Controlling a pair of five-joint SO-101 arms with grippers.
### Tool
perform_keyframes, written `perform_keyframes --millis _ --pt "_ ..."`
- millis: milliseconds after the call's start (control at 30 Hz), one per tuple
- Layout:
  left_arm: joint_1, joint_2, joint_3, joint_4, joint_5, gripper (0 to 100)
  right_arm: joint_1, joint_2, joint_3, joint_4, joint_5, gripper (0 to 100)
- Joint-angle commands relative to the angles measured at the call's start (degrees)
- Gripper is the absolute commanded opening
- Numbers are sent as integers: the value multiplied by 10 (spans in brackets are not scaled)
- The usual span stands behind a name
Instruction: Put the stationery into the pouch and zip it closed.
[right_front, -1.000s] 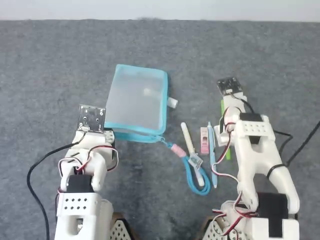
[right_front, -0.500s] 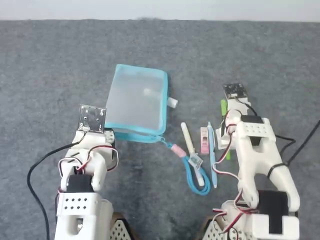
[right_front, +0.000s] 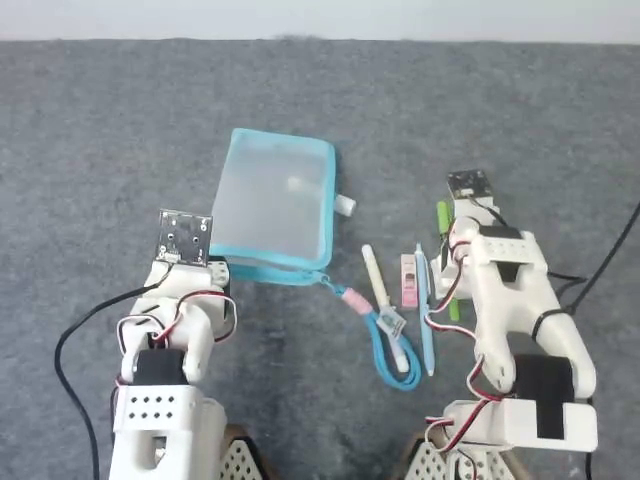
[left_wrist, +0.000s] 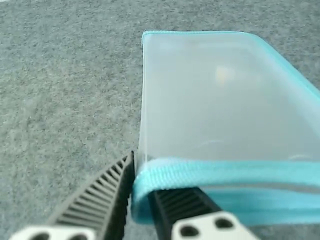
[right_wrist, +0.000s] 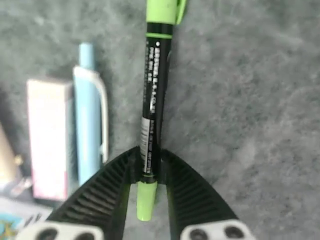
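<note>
The grey bench (right_front: 100, 120) carries the pouch (right_front: 275, 205) where it lay before, at 10 o'clock from the loose stationery, its teal edge pinched by the left end effector (left_wrist: 141, 180). The right end effector (right_wrist: 148, 157) has slid slightly toward 6 o'clock and now pinches the green marker (right_wrist: 157, 90), at 3 o'clock of the blue pen (right_wrist: 89, 115) and pink eraser (right_wrist: 47, 140). The first pick-up seems underway; nothing is pouched yet

Translucent teal-edged pouch (right_front: 275, 210) lies flat; green marker (right_wrist: 155, 100), blue pen (right_front: 425, 310), pink eraser (right_front: 408, 280) (side by side) outside it.
</note>
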Motion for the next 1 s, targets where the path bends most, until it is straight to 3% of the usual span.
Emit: perform_keyframes --millis 0,400,567,800,967 --pt "-1 -11 -7 -19 -3 13 4 -55 -33 56 -4 6" --pt "18 -10 -7 -19 27 13 -18 -279 -33 189 41 6" --pt "61 -6 -14 -39 78 13 -132 -379 -33 275 69 6" --pt "78 -5 -11 -61 84 13 -220 -551 -35 364 127 6" --pt "78 -6 -9 -74 84 13 -338 -618 -33 420 156 6"
